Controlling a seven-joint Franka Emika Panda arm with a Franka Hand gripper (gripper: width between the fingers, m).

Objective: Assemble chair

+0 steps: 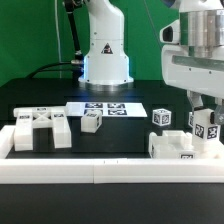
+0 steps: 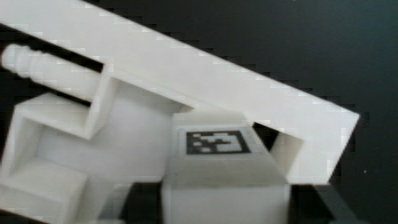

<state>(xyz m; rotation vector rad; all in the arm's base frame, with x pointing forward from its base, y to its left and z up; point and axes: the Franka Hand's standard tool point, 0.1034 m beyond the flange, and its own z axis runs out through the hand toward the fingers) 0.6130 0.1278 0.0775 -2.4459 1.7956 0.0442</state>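
Jaws at the frame's right were clamped on a tagged white leg [image 1: 205,128], leg upright between and below them, over the slotted seat block [image 1: 185,150] at lower right of the black counter [image 1: 120,136].

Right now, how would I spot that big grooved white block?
Follow the long white rail along the table's front to the exterior view's right end. Right behind it lies the grooved block, the only big piece on that side. Unlike the small piece beside it, it is wide, low and cut by deep grooves.
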